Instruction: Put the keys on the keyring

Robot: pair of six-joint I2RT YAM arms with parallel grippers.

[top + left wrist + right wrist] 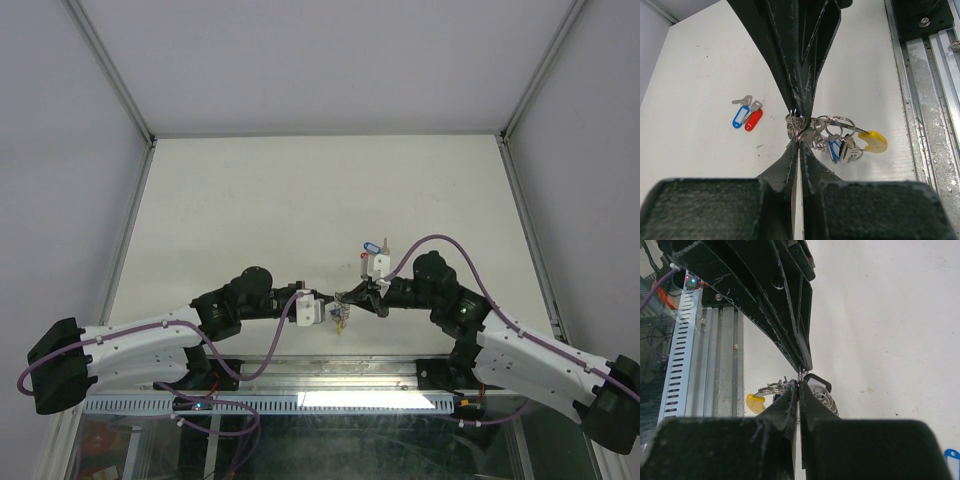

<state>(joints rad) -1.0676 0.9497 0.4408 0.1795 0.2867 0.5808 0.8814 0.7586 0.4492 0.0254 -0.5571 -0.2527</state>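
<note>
The keyring [873, 141], with its yellow arc and silvery coil, hangs between both grippers well above the table near the front edge. It also shows in the top view [342, 313] and the right wrist view [754, 402]. Several small rings, a blue-tagged key [835, 150] and a black tag [818, 381] hang on it. My left gripper [798, 140] is shut on the ring's wire. My right gripper [799, 383] is shut on the same wire, tip to tip with the left. Two loose keys lie on the table, one blue-tagged [741, 116] and one red-tagged [754, 119].
A metal rail [930, 100] runs along the table's front edge just beside the hanging ring, also seen in the right wrist view [695, 340]. Grey enclosure walls stand on the left, right and far sides. The loose keys lie beyond the right gripper [368, 247].
</note>
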